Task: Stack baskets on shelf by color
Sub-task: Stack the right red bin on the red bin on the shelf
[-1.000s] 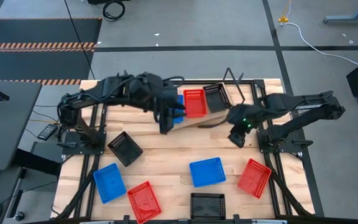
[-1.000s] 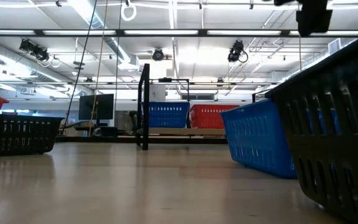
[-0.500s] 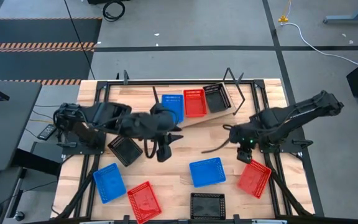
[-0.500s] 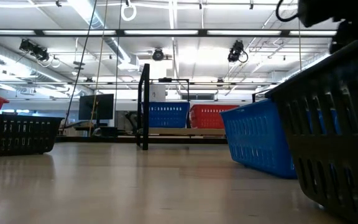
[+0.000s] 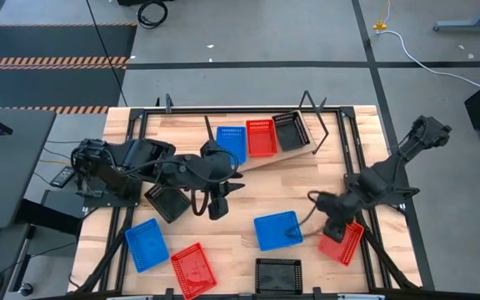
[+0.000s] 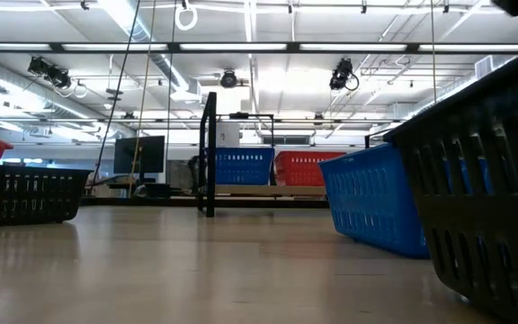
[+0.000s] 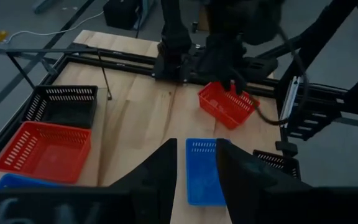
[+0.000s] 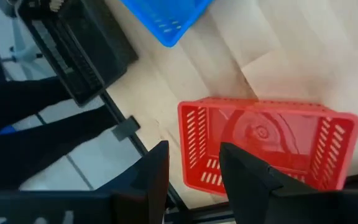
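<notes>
The shelf (image 5: 267, 161) stands at the table's far side and carries one blue basket (image 5: 231, 142), one red basket (image 5: 261, 136) and one black basket (image 5: 290, 130) side by side. Six baskets lie flat on the table; among them are a red basket (image 5: 344, 240) at the near right and a blue basket (image 5: 277, 230) near the middle. My right gripper (image 5: 333, 227) hovers open over the left wall (image 8: 185, 143) of that red basket, one finger on either side of it. My left gripper (image 5: 217, 204) is open above the table's middle, with a black basket (image 5: 167, 200) to its left.
A blue basket (image 5: 146, 244), a red basket (image 5: 193, 268) and a black basket (image 5: 277, 275) lie along the near edge. Black frame rails run down both table sides. The low view shows a black basket (image 6: 484, 180) and a blue basket (image 6: 371, 198) close to its camera.
My left gripper has drawn back from the blue basket on the shelf toward the near edge and now hangs over the table's middle. My right gripper has swung from beside the shelf toward the near right, ending over the red basket there. No basket has moved.
</notes>
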Available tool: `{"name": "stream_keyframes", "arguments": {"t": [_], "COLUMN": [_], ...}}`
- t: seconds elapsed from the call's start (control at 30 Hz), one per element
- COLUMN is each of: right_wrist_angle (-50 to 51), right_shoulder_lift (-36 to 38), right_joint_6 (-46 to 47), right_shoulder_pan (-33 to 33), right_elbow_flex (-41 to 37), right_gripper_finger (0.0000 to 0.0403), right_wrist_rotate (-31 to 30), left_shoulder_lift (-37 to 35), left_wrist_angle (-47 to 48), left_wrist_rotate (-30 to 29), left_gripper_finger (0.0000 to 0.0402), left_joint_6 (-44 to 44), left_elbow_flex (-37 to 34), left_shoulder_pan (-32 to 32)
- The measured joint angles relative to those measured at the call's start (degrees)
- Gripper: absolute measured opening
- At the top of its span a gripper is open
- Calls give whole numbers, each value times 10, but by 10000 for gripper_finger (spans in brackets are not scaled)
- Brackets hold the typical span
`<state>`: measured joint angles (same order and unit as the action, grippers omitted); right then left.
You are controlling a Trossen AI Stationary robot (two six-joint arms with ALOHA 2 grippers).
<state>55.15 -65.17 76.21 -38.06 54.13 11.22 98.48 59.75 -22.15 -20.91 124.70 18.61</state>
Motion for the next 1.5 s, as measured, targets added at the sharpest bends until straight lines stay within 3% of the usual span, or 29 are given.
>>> {"name": "stream_keyframes", "arguments": {"t": [0.27,0.47,0.8,1.03,1.3,1.4,1.5], "right_wrist_angle": [-76,-78,-88,-107,-98,-91,-104], "right_shoulder_lift": [-73,-131,-170,-198,-270,-299,-327], "right_joint_6": [59,106,125,98,91,91,65], "right_shoulder_pan": [-88,-144,-186,-210,-206,-202,-197], "right_elbow_flex": [0,0,0,0,0,0,0], "right_gripper_finger": [146,146,149,181,216,203,163], "right_wrist_rotate": [19,21,-89,-157,-115,-102,-101], "left_shoulder_lift": [0,0,10,39,66,72,71], "left_wrist_angle": [0,0,2,-19,-113,-120,-129], "left_wrist_rotate": [1,1,-10,-11,-17,-17,-18], "left_gripper_finger": [117,117,117,117,117,117,117], "left_joint_6": [-9,-55,-81,-158,-173,-175,-182], "left_elbow_flex": [0,0,0,0,0,0,0], "left_shoulder_pan": [9,16,10,6,19,19,19]}}
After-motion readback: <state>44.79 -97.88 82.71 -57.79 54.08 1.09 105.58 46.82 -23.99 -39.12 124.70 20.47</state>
